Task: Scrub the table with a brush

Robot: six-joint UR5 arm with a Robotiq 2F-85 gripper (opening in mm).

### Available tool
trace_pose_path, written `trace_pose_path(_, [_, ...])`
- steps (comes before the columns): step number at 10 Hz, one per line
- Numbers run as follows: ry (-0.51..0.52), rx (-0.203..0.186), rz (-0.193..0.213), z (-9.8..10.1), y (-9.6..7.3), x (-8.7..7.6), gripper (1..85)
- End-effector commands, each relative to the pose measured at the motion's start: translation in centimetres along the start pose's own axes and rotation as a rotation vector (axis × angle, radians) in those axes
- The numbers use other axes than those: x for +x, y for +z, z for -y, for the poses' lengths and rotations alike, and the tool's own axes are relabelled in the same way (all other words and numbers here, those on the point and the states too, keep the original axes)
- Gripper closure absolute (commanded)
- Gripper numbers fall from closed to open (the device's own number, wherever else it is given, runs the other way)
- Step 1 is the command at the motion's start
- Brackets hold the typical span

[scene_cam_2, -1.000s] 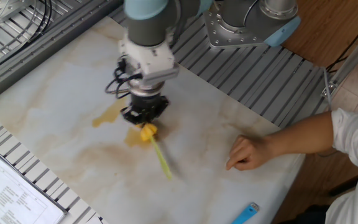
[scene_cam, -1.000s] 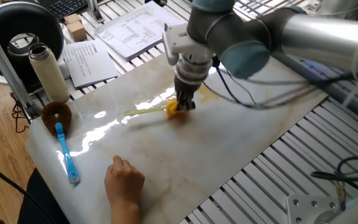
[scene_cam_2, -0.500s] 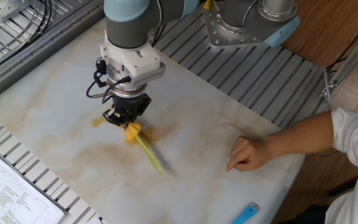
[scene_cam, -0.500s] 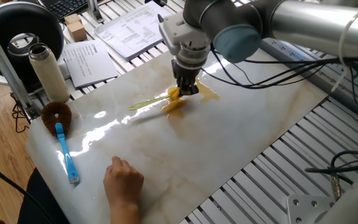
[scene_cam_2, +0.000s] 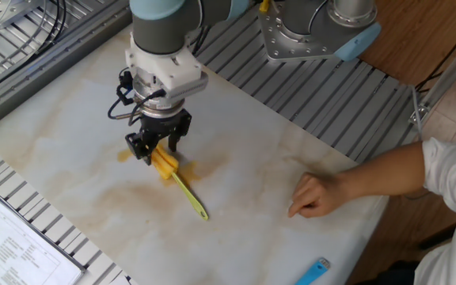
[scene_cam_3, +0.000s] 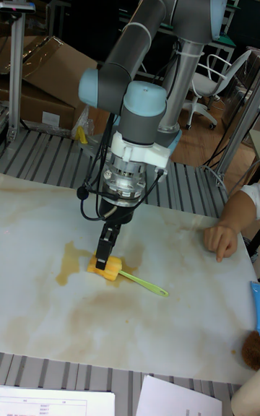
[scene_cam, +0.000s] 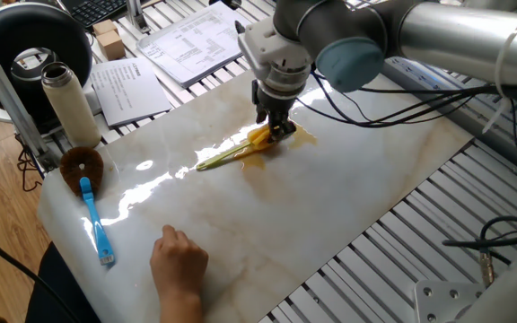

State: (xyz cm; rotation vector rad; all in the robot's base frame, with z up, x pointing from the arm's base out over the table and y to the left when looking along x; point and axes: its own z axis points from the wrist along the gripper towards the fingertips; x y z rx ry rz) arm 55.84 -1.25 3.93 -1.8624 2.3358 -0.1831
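**Brush laid flat in the stain, jaws spread above it**

Half a second ago our gripper (scene_cam_2: 158, 146) clamped the brush (scene_cam_2: 165, 164) by its yellow head; now the fingers (scene_cam_2: 137, 148) stand apart, straddling the head, and the brush lies flat on the table (scene_cam_2: 291, 150) with its thin handle pointing toward the near edge in the other fixed view. The handle has also swung to a lower angle than before.

We see the brush head (scene_cam: 259, 137) sitting in the orange-brown stain (scene_cam: 299, 136), near the middle of the marble-look slab. From the tall fixed view, the head (scene_cam_3: 105, 267) rests with stain (scene_cam_3: 71, 261) on both sides, handle trailing right, and one finger (scene_cam_3: 107, 241) comes down to touch it or stop just above; we cannot tell which.

Farther out, a person's hand (scene_cam: 177, 259) rests on the near part of the table in one fixed view. At the left end lies a blue-handled brush (scene_cam: 95, 220) with a round brown head, beside a beige bottle (scene_cam: 68, 103). Papers (scene_cam: 187, 40) lie on the slatted frame beyond the far edge.
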Motion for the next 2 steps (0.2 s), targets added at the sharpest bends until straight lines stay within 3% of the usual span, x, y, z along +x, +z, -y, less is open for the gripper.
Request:
trace_pose_path(1, [0.021, -0.013, 0.029, -0.57, -1.76, -0.3, 4.0])
trace_pose_path(2, [0.026, -0.03, 0.047, -0.92, -1.71, -0.89, 4.3])
